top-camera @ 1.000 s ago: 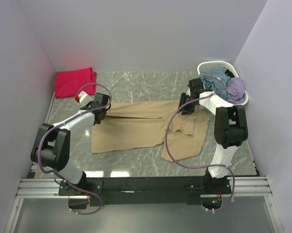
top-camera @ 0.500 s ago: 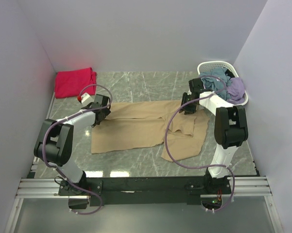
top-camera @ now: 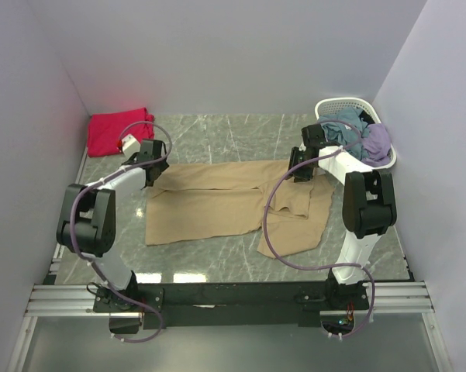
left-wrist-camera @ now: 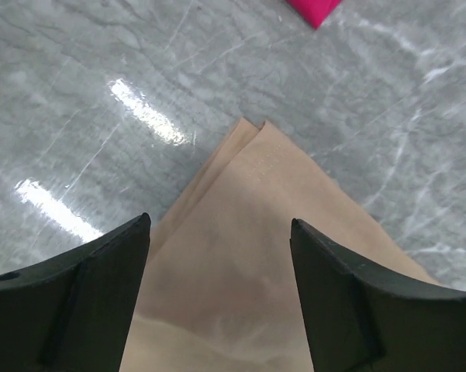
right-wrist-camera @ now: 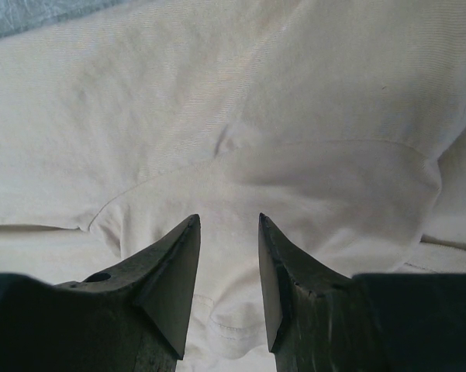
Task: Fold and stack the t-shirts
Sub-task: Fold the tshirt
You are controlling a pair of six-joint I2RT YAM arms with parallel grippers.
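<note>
1. Bright red-pink cloth t-shirt: folded, in the far left corner.
2. Left gripper: jaws wide apart, empty, above a doubled corner of the tan soft-cloth t-shirt.
3. The tan soft-cloth t-shirt lies flat mid-table, smooth and partly folded.
4. Right gripper: jaws narrowly apart over tan cloth, nothing pinched.
5. White plastic lattice basket: heaped with clothes.
6. Glossy grey marble-pattern table; plain pale walls.

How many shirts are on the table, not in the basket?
2. A tan t-shirt spread in the middle, a red-pink t-shirt in the far left corner. More may hide in the basket.
</note>
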